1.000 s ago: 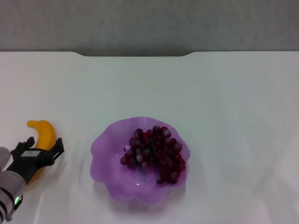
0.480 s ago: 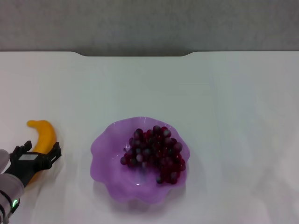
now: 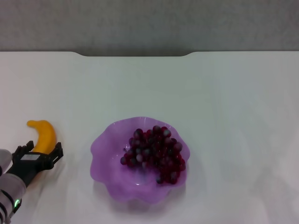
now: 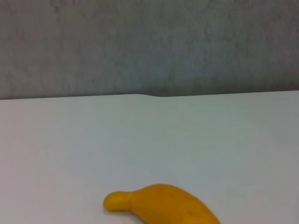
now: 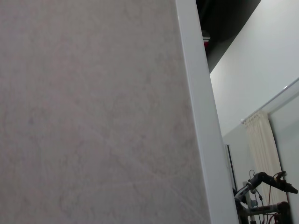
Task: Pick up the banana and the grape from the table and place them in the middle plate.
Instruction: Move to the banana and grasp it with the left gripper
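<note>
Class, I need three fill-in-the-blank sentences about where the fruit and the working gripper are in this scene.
1. The grape lies in the ____.
2. The banana lies on the ____, outside the plate.
3. The ____ gripper is at the banana's near end.

Missing words: middle plate; table; left.

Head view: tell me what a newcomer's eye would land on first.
The middle plate, purple and wavy-rimmed, sits near the centre of the table with the grape bunch already piled in it. At the table's left side lies the banana, with the open left gripper at its near end.
</note>
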You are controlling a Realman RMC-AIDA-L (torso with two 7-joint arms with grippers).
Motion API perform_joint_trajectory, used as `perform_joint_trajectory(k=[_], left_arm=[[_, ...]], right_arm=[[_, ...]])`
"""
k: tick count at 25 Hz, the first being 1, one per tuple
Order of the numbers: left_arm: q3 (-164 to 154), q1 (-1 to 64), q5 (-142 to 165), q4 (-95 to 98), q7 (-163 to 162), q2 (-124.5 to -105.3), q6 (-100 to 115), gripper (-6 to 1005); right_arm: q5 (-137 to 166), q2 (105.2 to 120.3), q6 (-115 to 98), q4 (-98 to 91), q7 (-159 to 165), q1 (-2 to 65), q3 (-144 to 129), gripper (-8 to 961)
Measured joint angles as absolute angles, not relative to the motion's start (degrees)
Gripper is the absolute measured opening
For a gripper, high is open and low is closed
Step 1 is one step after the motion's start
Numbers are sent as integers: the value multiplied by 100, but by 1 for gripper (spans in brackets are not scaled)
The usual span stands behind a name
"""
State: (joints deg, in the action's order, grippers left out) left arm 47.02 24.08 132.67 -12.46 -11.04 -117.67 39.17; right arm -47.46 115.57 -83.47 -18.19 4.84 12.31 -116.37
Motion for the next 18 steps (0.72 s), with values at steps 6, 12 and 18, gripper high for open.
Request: perform_joint_trajectory(k=[6,12,18], left_arm=[[4692,2414,13294,-1250,-1102,-11768,3911,840],[4615,2428,13304,-1253,-1099,-11769,3911,676],[4614,2443,13307,-1257,-1098,-11769,3906,568]], right_arm=[[-4746,11558,-8343,-1816,483,1240,-11637,-1],[-4746,11558,-8341,-1810,484,1240,-11637,-1],[-4746,11558,-8340,-1810,484,1240,-11637,-1]])
